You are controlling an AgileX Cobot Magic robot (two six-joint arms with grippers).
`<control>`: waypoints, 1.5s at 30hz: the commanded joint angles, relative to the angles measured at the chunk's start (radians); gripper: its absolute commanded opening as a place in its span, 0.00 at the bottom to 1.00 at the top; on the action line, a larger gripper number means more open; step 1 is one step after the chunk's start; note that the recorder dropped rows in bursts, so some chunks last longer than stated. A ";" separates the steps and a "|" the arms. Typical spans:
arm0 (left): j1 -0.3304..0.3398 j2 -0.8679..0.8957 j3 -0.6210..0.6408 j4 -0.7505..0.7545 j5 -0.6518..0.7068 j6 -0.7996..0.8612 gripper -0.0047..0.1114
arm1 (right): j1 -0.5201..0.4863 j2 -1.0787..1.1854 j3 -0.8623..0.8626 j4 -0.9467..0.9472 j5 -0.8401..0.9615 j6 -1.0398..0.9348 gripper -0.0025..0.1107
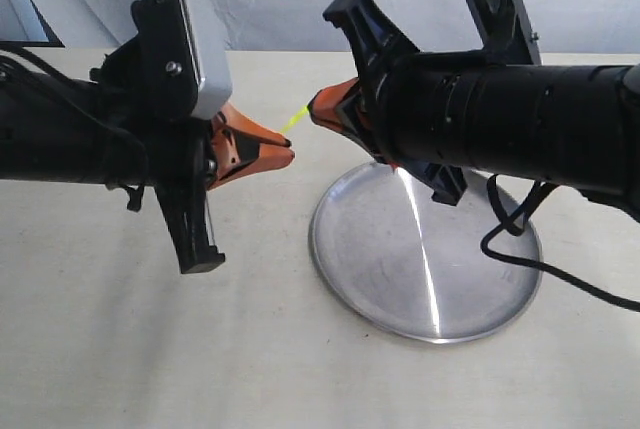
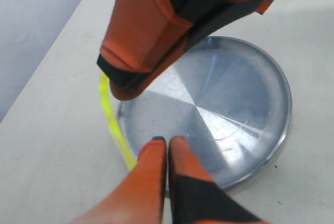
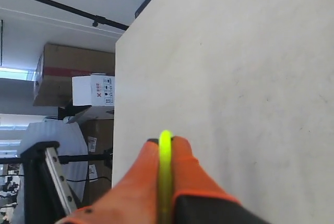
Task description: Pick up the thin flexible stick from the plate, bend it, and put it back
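Jaws of left gripper and right gripper tight on bowed stick near plate.

The left gripper and the right gripper face each other tip to tip above the table. Only a narrow gap separates them. The thin flexible stick runs from one to the other and bars that gap. The two black arms fill the air on either side at that height. The right arm hangs over the far part of the plate, and a black cable loops down near the plate's right rim. The plate's near half lies open from above. The table in front of the plate and beneath the left arm offers free passage.
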 commanded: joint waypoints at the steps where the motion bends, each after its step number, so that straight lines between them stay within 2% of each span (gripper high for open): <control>1: -0.005 0.004 0.006 -0.042 -0.022 -0.002 0.04 | -0.009 -0.023 0.001 -0.042 -0.042 -0.009 0.02; 8: -0.005 0.004 0.006 -0.083 -0.036 0.056 0.04 | -0.009 -0.023 0.084 -0.033 -0.044 -0.002 0.02; 14: -0.005 0.004 0.006 -0.223 -0.041 0.177 0.04 | -0.009 -0.023 0.104 -0.029 0.012 -0.002 0.02; 19: -0.005 0.004 0.006 -0.287 -0.029 0.211 0.04 | -0.009 -0.023 0.104 -0.064 0.090 -0.016 0.02; 30: -0.005 0.004 0.006 -0.304 -0.032 0.211 0.04 | -0.009 -0.023 0.104 -0.048 0.320 -0.195 0.02; 34: -0.005 0.004 0.006 -0.278 0.005 0.204 0.04 | -0.009 -0.023 0.104 0.007 0.375 -0.327 0.02; 41: -0.005 0.004 0.006 -0.294 -0.032 0.142 0.04 | -0.009 -0.023 0.104 0.010 0.374 -0.477 0.02; 45: -0.005 0.004 0.006 -0.342 -0.096 0.140 0.04 | -0.009 -0.023 0.104 0.012 0.371 -0.585 0.02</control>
